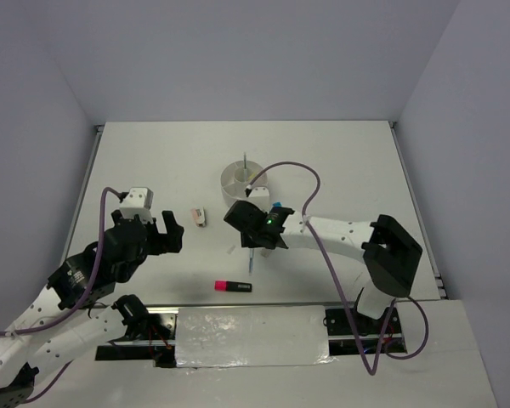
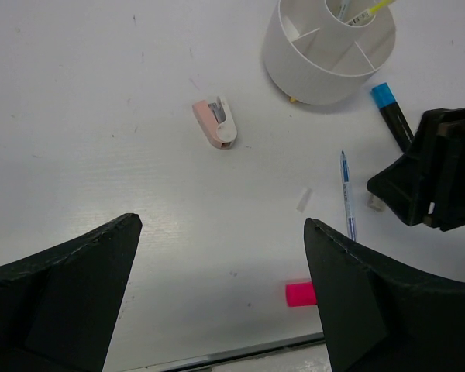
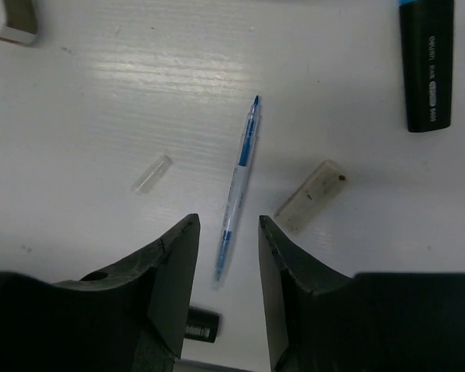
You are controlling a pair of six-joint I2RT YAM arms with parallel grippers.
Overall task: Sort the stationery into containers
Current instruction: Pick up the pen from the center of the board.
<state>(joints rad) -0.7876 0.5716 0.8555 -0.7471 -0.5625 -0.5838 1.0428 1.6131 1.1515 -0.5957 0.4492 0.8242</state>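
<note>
The round white divided cup (image 1: 242, 178) stands mid-table and shows in the left wrist view (image 2: 310, 74), with a yellow stick (image 2: 374, 7) in it. My right gripper (image 1: 255, 226) is open above a thin blue pen (image 3: 239, 180), its jaws (image 3: 226, 221) either side of the pen's near end. A tan eraser (image 3: 311, 195), a clear cap (image 3: 152, 173) and a blue-and-black highlighter (image 3: 426, 66) lie around the pen. My left gripper (image 1: 172, 234) is open and empty (image 2: 221, 225). A pink sharpener (image 2: 215, 122) and a pink-and-black highlighter (image 1: 233, 286) lie on the table.
The table's near edge with a foil-covered strip (image 1: 251, 336) runs just in front of the pink highlighter. A small white-and-grey piece (image 3: 12, 19) lies at the top left of the right wrist view. The right arm (image 1: 348, 238) stretches across from the right.
</note>
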